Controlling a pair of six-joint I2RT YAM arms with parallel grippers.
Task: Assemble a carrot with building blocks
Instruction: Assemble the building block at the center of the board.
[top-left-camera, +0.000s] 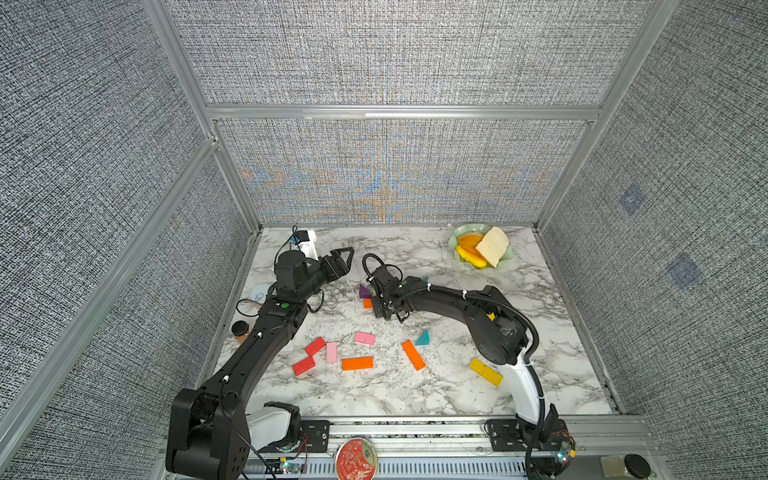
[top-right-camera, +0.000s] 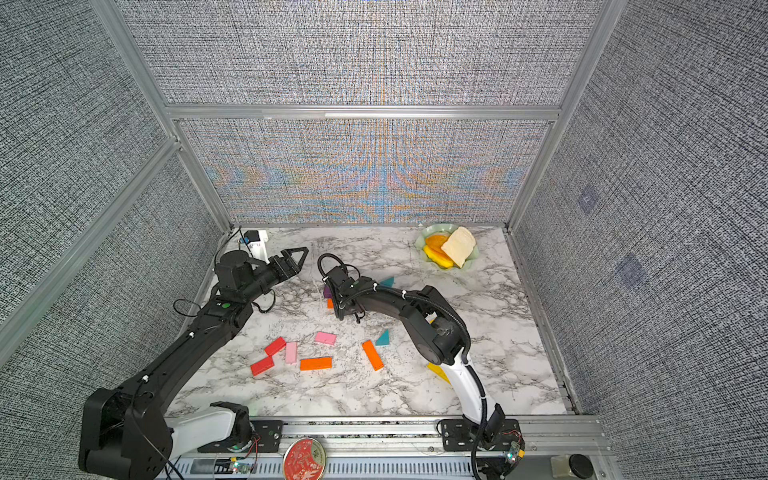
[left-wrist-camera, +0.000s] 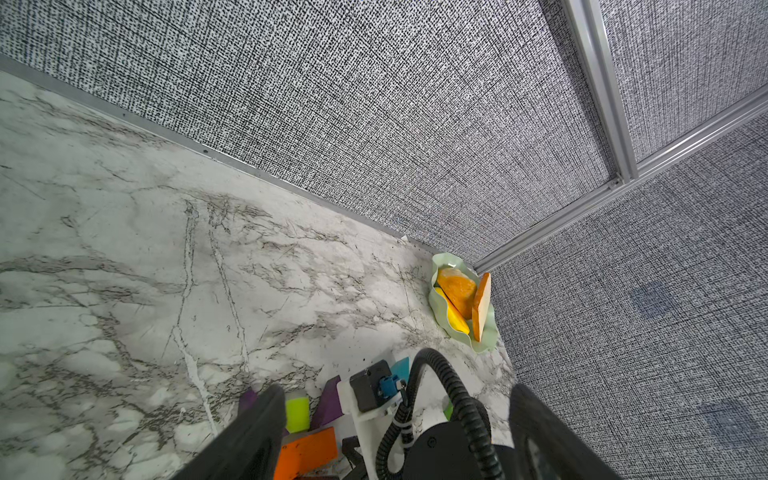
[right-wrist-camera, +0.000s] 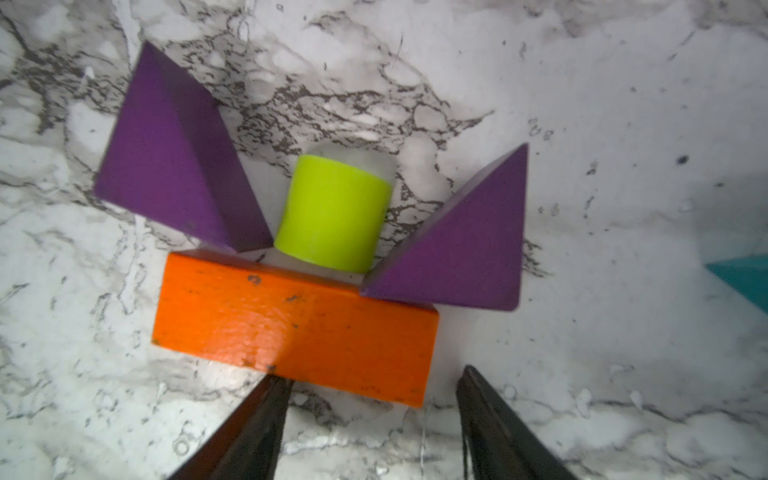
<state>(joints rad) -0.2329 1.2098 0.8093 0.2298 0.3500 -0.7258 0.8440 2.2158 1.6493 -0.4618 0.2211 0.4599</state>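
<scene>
In the right wrist view an orange bar (right-wrist-camera: 291, 328) lies flat on the marble. A lime-green stub (right-wrist-camera: 332, 212) touches its far side between two purple triangles (right-wrist-camera: 166, 153) (right-wrist-camera: 465, 249). My right gripper (right-wrist-camera: 374, 386) is open just short of the bar, holding nothing. In a top view its wrist covers most of this group; a purple corner (top-left-camera: 364, 291) and the orange end (top-left-camera: 367, 304) show. My left gripper (top-left-camera: 348, 254) hangs open and empty above the table's back left. Loose red (top-left-camera: 315, 346), pink (top-left-camera: 365, 338), orange (top-left-camera: 357, 363), yellow (top-left-camera: 485, 371) and teal (top-left-camera: 423, 338) blocks lie nearer the front.
A pale green dish (top-left-camera: 457, 237) with toy fruit slices and a bread slice sits at the back right corner. A white camera mount (top-left-camera: 307, 241) stands at the back left. A small brown jar (top-left-camera: 240, 329) is by the left edge. Grey walls enclose three sides.
</scene>
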